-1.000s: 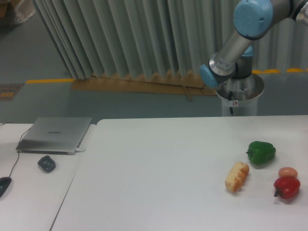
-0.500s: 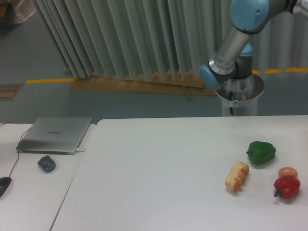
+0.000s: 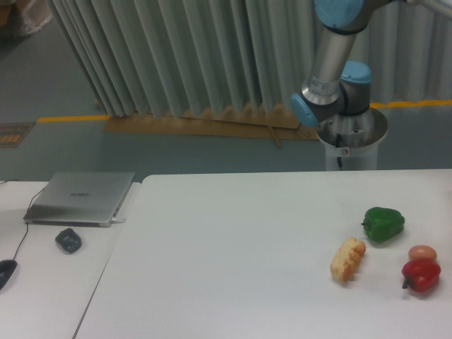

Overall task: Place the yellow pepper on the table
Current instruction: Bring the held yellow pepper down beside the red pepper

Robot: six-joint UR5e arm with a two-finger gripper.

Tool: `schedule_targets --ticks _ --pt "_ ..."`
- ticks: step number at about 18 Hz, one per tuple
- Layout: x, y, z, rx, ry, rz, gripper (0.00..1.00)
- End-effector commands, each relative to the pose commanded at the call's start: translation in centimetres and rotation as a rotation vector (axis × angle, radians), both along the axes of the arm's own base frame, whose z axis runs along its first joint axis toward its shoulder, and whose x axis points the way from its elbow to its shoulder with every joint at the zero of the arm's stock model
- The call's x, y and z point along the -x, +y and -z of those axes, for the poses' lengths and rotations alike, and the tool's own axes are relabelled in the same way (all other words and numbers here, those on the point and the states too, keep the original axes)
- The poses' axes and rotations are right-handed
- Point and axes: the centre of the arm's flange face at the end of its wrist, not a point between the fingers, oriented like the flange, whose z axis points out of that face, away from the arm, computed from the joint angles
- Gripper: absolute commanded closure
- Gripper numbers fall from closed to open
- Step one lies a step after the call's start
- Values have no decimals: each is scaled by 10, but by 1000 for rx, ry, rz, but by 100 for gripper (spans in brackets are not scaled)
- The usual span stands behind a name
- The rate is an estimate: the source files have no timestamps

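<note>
The arm (image 3: pixel 332 63) rises steeply behind the surface (image 3: pixel 247 240), more upright than a moment ago; its hand and the yellow pepper are out of view. Beyond the green pepper (image 3: pixel 383 224).

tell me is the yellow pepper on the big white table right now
No, the table holds only a green pepper, a red pepper, a bread roll and a small egg-like item.

I'm looking at a lab: pedestal-mounted robot arm (image 3: pixel 332 63), yellow floor tape (image 3: pixel 70 118), laptop (image 3: pixel 81 198) on a side desk (image 3: pixel 42 282).
</note>
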Motion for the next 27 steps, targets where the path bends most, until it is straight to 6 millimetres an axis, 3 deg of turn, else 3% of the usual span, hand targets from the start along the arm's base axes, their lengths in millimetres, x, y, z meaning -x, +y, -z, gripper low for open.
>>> schedule_targets --ticks 6,10,17,24,27 --pt "-59 67 24 75 -6 134 51" --pt "-94 98 43 174 22 251 53" --pt "-147 133 60 212 14 346 53" --pt "-154 151 85 298 90 323 53" --pt "-146 156 103 308 89 322 53"
